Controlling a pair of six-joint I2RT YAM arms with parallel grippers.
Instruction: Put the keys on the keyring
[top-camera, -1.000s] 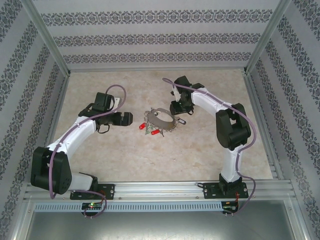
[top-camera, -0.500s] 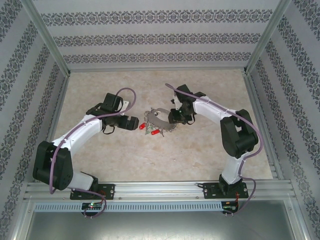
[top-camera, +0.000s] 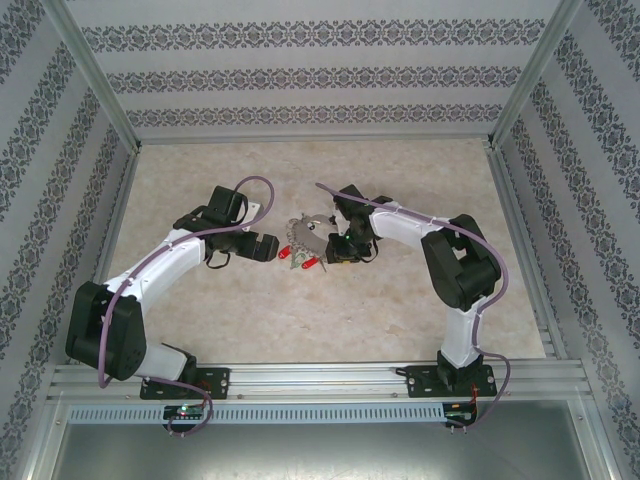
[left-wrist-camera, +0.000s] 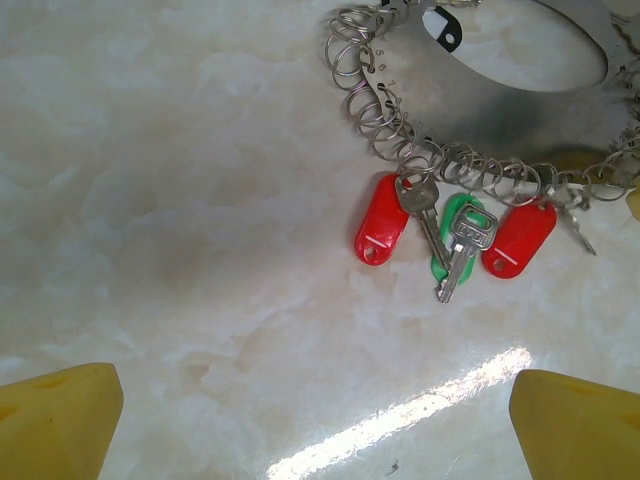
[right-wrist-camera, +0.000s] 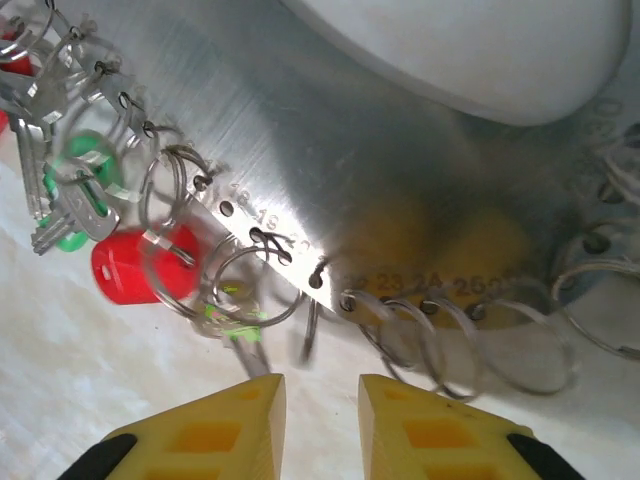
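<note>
Keyring with keys mid-tabletop, one pincer on each side.

On the left wrist view two red keys and a green one hang from small wire rings along the grey band's near edge, lying flat on the marbled surface. The left pincer stands wide, just beside the red keys, its yellow fingertips well apart. The right pincer is narrow, a slim gap between its fingers, hovering at the band's edge of small rings.
</note>
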